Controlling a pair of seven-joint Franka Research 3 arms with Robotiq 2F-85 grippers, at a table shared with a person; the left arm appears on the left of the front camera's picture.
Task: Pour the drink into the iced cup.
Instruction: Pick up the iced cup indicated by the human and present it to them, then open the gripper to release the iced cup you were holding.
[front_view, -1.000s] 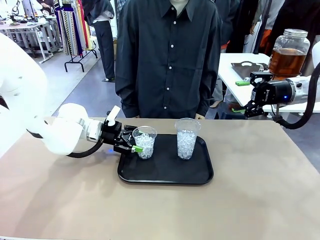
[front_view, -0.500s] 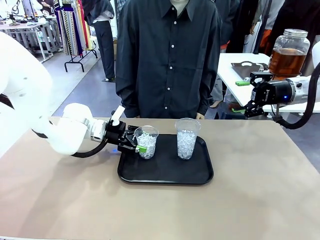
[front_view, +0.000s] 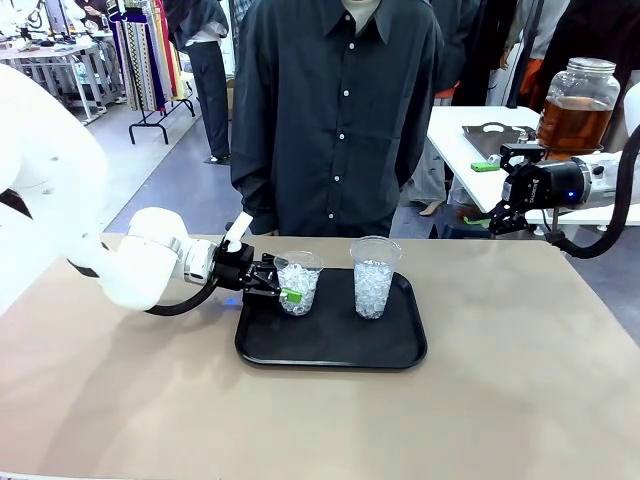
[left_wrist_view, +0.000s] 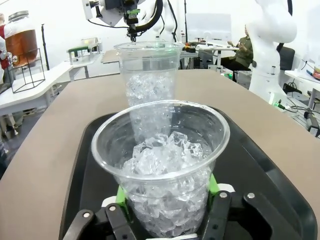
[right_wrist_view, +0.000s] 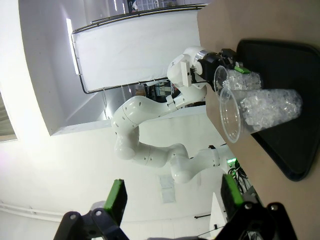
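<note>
The left tool (front_view: 283, 292) is seen clenched on the iced cup (front_view: 297, 285), which stands at the left end of a black tray (front_view: 330, 350) on the counter (front_view: 500, 400). In the left wrist view, the left tool (left_wrist_view: 165, 200) is shown with a green pad pressed against each side of the cup's lower wall, and the iced cup (left_wrist_view: 162, 170) is seen mostly filled with ice. A second cup (front_view: 374, 277) of ice is set just beside it on the tray, apart from the tool.

The right tool (front_view: 505, 215) is held raised above the counter's far right edge. Its fingers are spread wide in the right wrist view, and nothing is grasped in the right tool (right_wrist_view: 175, 200).

The drink (front_view: 572, 125), an amber liquid, is kept in a clear jar (front_view: 580, 100) with a metal lid. The jar is placed on a white side counter (front_view: 460, 140) behind the right arm, above and just beyond the right tool, and well apart from the left tool and both cups. A person (front_view: 335, 120) in a dark shirt is stood at the far side.
</note>
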